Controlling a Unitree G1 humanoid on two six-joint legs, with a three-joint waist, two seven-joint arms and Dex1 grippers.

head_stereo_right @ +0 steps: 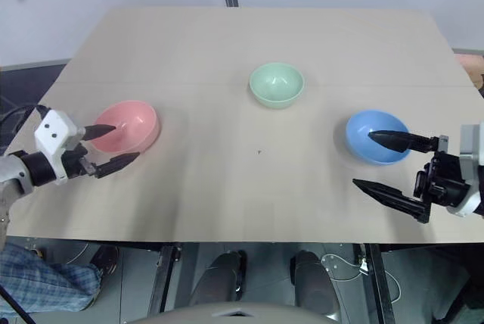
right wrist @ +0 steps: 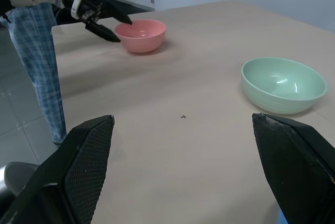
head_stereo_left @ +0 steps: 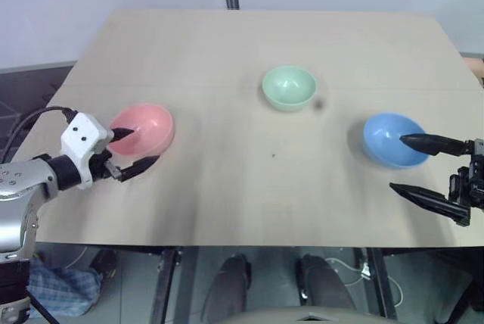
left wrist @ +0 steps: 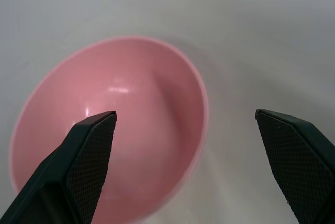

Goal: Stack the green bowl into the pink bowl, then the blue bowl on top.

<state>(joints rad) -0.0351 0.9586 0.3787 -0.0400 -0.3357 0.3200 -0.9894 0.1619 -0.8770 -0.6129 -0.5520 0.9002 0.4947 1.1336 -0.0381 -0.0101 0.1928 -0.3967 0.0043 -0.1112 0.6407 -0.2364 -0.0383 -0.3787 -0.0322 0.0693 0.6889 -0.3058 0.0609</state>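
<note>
Three bowls apart on the desk, both hands spread and empty

The green bowl [head_stereo_left: 289,86] sits upright at the middle of the desk [head_stereo_left: 249,44], toward its far side, well apart from the other two. The pink bowl [head_stereo_left: 144,129] lies near the left edge; the left hand [head_stereo_left: 134,150] straddles its near rim with fingers spread, one tip over the bowl and one outside it. The blue bowl [head_stereo_left: 393,140] lies near the right edge, with the right hand [head_stereo_left: 414,165], also spread, at its near side. The green bowl lies forward and inward of both hands; neither is clearly the nearer, though the right wrist view faces it.
</note>
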